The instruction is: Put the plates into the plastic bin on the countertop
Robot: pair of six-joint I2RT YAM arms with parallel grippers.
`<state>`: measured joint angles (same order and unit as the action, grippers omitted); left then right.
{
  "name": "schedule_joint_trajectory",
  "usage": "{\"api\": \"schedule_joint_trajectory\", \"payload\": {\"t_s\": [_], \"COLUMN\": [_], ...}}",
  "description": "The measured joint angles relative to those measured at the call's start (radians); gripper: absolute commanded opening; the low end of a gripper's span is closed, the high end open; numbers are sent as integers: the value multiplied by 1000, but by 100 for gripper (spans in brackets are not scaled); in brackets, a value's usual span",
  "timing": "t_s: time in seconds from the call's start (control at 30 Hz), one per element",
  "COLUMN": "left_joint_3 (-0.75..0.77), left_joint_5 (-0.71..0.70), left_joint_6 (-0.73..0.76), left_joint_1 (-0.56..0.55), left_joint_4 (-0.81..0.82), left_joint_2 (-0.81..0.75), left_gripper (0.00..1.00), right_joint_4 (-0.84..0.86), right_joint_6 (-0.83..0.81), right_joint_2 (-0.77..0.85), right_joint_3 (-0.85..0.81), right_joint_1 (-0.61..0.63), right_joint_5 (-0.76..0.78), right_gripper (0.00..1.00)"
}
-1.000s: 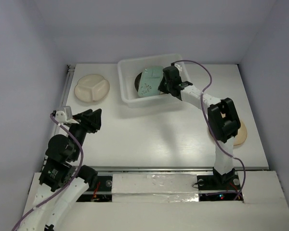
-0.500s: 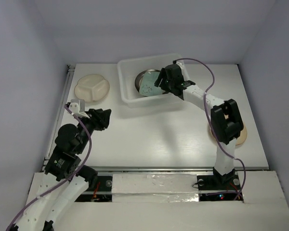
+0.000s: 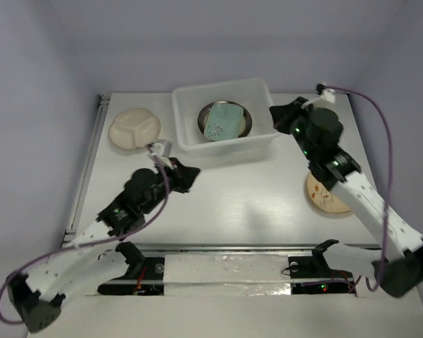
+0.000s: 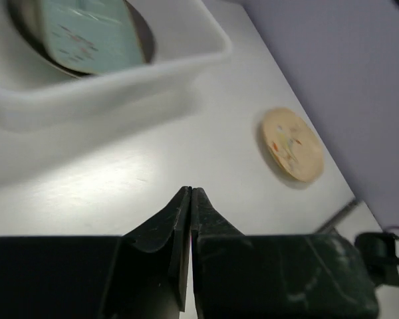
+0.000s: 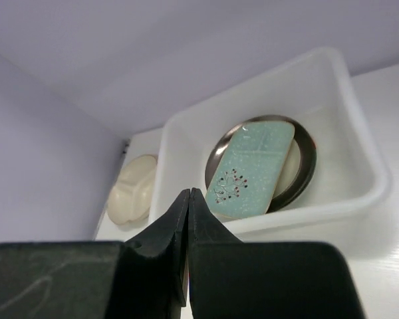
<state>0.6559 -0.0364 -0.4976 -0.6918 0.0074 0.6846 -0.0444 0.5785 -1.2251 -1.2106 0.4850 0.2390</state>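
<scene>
Quick count: four plates that I can see, one bin (image 3: 229, 146), two arms. Two plates are in the bin, a mint plate (image 3: 222, 121) lying on top of a metal plate (image 3: 247, 120). The other two are out on the table (image 3: 240, 197): the divided plate (image 3: 135, 129) is left of the bin, and the floral plate (image 3: 324, 198) is over on the right, half under the right arm.

Nothing I can read as lettering. The mint plate has a dark speckled mark near one end, which looks like decoration.

Left gripper (image 3: 190, 172) is pinched shut on nothing, hanging over the table near the bin's front left corner. Right gripper (image 3: 273, 113) is also shut and empty, just beside the bin's right wall.

View differences: the right wrist cam looks into the bin and shows a pale patch under the mint plate (can't tell what it is), plus the divided plate behind. The left wrist cam gets the whole floral plate, which the top cam only shows in part.
</scene>
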Motion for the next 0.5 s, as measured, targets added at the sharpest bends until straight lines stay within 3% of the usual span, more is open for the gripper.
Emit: {"api": "schedule_joint_trajectory", "payload": {"t_s": [0.13, 0.27, 0.37, 0.4, 0.43, 0.5], "left_joint_3": [13, 69, 164, 216, 267, 385], "left_joint_5": [-93, -121, -127, -124, -119, -99], "left_joint_6": [-34, -54, -62, -63, -64, -73], "left_joint_1": [-259, -363, -407, -418, -428, -442], "left_joint_4": [124, 212, 250, 257, 266, 299], "left_joint_2": [240, 545, 752, 817, 874, 999], "left_gripper": [0, 0, 12, 22, 27, 35], "right_joint_4": [-32, -55, -83, -95, -114, -162], "right_joint_6": [-14, -13, -6, -2, 0, 6], "right_joint_2": [314, 552, 671, 696, 718, 754], "right_joint_3": [138, 185, 220, 233, 246, 265], "right_joint_1": [0, 0, 0, 0, 0, 0], "right_joint_5": [16, 19, 14, 13, 11, 9], "right_gripper": [0, 0, 4, 7, 16, 24]}}
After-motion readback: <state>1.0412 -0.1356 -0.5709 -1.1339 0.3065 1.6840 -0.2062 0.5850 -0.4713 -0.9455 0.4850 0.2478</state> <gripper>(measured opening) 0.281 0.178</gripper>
